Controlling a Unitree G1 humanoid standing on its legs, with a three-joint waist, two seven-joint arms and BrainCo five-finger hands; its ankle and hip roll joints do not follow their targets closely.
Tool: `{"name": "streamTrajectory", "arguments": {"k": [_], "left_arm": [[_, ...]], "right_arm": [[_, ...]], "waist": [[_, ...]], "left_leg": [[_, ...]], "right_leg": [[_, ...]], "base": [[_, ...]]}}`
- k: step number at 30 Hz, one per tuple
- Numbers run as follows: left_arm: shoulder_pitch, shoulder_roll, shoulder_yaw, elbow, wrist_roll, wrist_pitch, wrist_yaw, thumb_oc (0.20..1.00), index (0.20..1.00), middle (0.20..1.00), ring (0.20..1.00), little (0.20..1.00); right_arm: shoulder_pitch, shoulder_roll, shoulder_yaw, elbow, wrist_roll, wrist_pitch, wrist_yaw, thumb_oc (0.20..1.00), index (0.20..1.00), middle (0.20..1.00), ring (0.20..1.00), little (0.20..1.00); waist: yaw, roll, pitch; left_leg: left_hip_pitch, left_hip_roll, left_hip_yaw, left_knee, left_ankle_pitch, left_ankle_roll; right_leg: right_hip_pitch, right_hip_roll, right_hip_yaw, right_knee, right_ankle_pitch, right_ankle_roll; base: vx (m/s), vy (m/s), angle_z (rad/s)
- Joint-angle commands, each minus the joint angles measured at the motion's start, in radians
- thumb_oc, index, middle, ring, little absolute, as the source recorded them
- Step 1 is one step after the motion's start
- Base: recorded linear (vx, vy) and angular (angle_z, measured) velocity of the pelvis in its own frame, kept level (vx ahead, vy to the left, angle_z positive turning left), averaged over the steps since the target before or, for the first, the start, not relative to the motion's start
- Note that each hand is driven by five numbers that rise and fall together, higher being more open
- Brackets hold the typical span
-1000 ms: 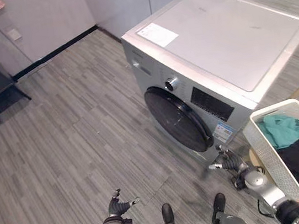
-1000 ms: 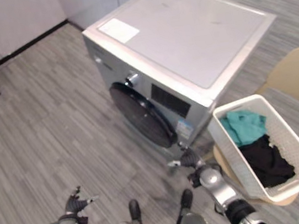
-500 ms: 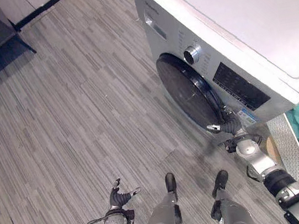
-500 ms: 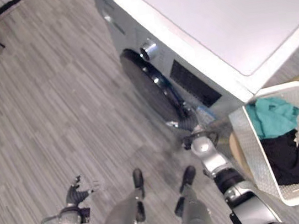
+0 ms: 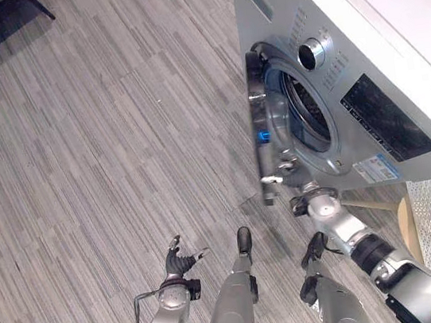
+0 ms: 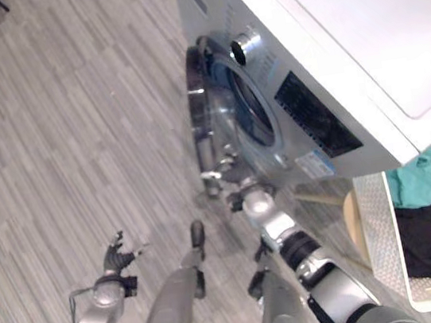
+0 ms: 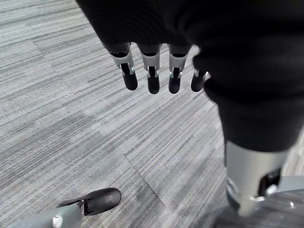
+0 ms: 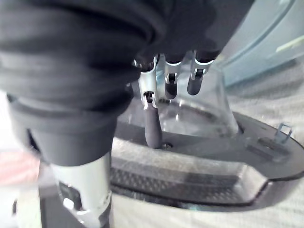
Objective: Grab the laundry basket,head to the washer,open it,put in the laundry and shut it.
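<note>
Now right hand (image 5: 291, 173) at open washer door (image 5: 259, 123).

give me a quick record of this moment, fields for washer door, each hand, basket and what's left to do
washer door: swung open, drum showing
right hand: at the door's lower edge, fingers straight against its inner side
left hand: low over the floor, relaxed, holding nothing
laundry basket: beside the washer, teal and black clothes inside
left to do: load laundry, shut door

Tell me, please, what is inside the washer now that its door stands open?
Through the washer's opening only the bare ribbed drum shows; its depths are hidden. The laundry basket holds teal and black clothes.
</note>
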Motion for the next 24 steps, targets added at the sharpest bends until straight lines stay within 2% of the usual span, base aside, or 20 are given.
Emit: {"name": "streamTrajectory", "arguments": {"k": [1,2,4,5,7,8,11,13,14,15,16,19,20,24], "left_arm": [[-0.028,0.053,-0.087,-0.001,-0.058,-0.036,0.044,1.000,1.000,1.000,1.000,1.000],[-0.031,0.054,-0.087,-0.001,-0.059,-0.037,0.044,1.000,1.000,1.000,1.000,1.000],[-0.058,0.078,-0.112,-0.030,-0.084,-0.064,0.046,1.000,1.000,1.000,1.000,1.000],[-0.059,0.079,-0.112,-0.031,-0.085,-0.064,0.046,1.000,1.000,1.000,1.000,1.000],[-0.073,0.091,-0.118,-0.054,-0.090,-0.073,0.047,1.000,1.000,1.000,1.000,1.000],[-0.081,0.099,-0.110,-0.060,-0.091,-0.071,0.046,1.000,1.000,1.000,1.000,1.000],[-0.087,0.101,-0.094,-0.054,-0.088,-0.061,0.045,1.000,1.000,1.000,1.000,1.000],[-0.082,0.096,-0.079,-0.050,-0.078,-0.051,0.045,1.000,1.000,1.000,1.000,1.000],[-0.081,0.096,-0.079,-0.050,-0.078,-0.051,0.045,1.000,1.000,1.000,1.000,1.000],[-0.076,0.091,-0.069,-0.052,-0.071,-0.046,0.044,1.000,1.000,1.000,1.000,1.000],[-0.067,0.080,-0.049,-0.060,-0.054,-0.034,0.041,1.000,1.000,1.000,1.000,1.000],[-0.076,0.066,-0.030,-0.084,-0.016,-0.024,0.043,1.000,1.000,1.000,1.000,1.000],[-0.108,0.067,-0.028,-0.106,0.017,-0.024,0.046,1.000,1.000,1.000,1.000,1.000],[-0.279,0.094,-0.051,-0.089,0.074,-0.014,0.087,1.000,1.000,1.000,1.000,1.000]], "right_arm": [[-0.211,0.173,0.030,-0.031,0.058,-0.100,0.070,1.000,1.000,1.000,1.000,1.000],[-0.215,0.174,0.028,-0.029,0.059,-0.101,0.070,1.000,1.000,1.000,1.000,1.000],[-0.349,0.189,0.020,-0.021,0.071,-0.120,0.039,1.000,1.000,1.000,1.000,1.000],[-0.351,0.189,0.019,-0.020,0.071,-0.120,0.039,1.000,1.000,1.000,1.000,1.000],[-0.395,0.169,-0.002,-0.025,0.081,-0.128,0.021,1.000,1.000,1.000,1.000,1.000],[-0.413,0.120,-0.022,-0.035,0.089,-0.125,0.010,1.000,1.000,1.000,1.000,1.000],[-0.386,0.059,-0.036,-0.078,0.100,-0.114,0.010,1.000,1.000,1.000,1.000,1.000],[-0.334,0.016,-0.031,-0.131,0.082,-0.104,0.026,1.000,1.000,1.000,1.000,1.000],[-0.332,0.015,-0.031,-0.133,0.082,-0.103,0.026,1.000,1.000,1.000,1.000,1.000],[-0.296,-0.013,-0.022,-0.168,0.063,-0.099,0.038,1.000,1.000,1.000,1.000,1.000],[-0.219,-0.077,-0.001,-0.247,-0.001,-0.090,0.073,1.000,1.000,1.000,1.000,1.000],[-0.075,-0.174,0.006,-0.375,-0.096,-0.085,0.123,1.000,1.000,1.000,1.000,1.000],[0.030,-0.228,-0.012,-0.427,-0.133,-0.092,0.154,1.000,1.000,1.000,1.000,1.000],[0.205,-0.277,-0.054,-0.430,-0.201,-0.100,0.176,1.000,1.000,1.000,1.000,1.000]], "waist": [[0.092,-0.001,-0.007],[0.091,-0.002,-0.006],[0.138,0.010,-0.009],[0.138,0.009,-0.008],[0.157,0.006,-0.011],[0.166,-0.003,-0.013],[0.163,-0.026,-0.010],[0.145,-0.041,-0.008],[0.145,-0.040,-0.009],[0.132,-0.047,-0.009],[0.101,-0.061,-0.006],[0.048,-0.074,-0.005],[0.010,-0.079,-0.004],[-0.083,-0.084,0.000]], "left_leg": [[-0.046,-0.017,-0.048,0.119,-0.119,-0.019],[-0.047,-0.017,-0.049,0.120,-0.120,-0.019],[-0.070,-0.028,-0.080,0.130,-0.118,-0.025],[-0.071,-0.029,-0.081,0.130,-0.118,-0.025],[-0.080,-0.033,-0.097,0.125,-0.112,-0.028],[-0.082,-0.035,-0.104,0.115,-0.108,-0.030],[-0.077,-0.032,-0.100,0.095,-0.100,-0.031],[-0.069,-0.029,-0.088,0.082,-0.099,-0.031],[-0.069,-0.029,-0.087,0.082,-0.098,-0.031],[-0.065,-0.027,-0.079,0.078,-0.099,-0.031],[-0.056,-0.022,-0.059,0.073,-0.102,-0.029],[-0.045,-0.016,-0.026,0.075,-0.111,-0.025],[-0.041,-0.013,-0.007,0.076,-0.117,-0.024],[-0.053,-0.008,0.030,0.090,-0.124,-0.022]], "right_leg": [[-0.007,-0.098,0.026,0.137,-0.148,0.086],[-0.006,-0.098,0.024,0.137,-0.148,0.086],[0.000,-0.103,-0.007,0.140,-0.151,0.087],[0.000,-0.103,-0.009,0.140,-0.151,0.087],[0.005,-0.101,-0.025,0.135,-0.152,0.088],[0.007,-0.097,-0.031,0.130,-0.153,0.090],[0.010,-0.091,-0.028,0.122,-0.153,0.092],[0.009,-0.088,-0.018,0.117,-0.148,0.094],[0.008,-0.088,-0.018,0.117,-0.148,0.094],[0.006,-0.087,-0.009,0.115,-0.145,0.095],[0.002,-0.087,0.007,0.109,-0.139,0.098],[-0.011,-0.087,0.033,0.107,-0.131,0.102],[-0.018,-0.089,0.047,0.105,-0.125,0.105],[-0.057,-0.087,0.079,0.113,-0.118,0.109]], "base": [[-0.01,-0.008,0.36],[0.00,-0.021,0.48],[0.02,-0.020,0.59],[0.03,-0.014,0.49],[0.05,-0.017,0.50],[0.05,-0.014,0.63],[0.03,0.000,0.53],[0.01,0.004,0.26],[0.00,0.000,0.00],[-0.01,0.025,-0.27],[-0.02,0.035,-0.30],[-0.03,0.043,-0.43],[-0.04,0.050,-0.68],[-0.06,0.043,-0.50]]}}
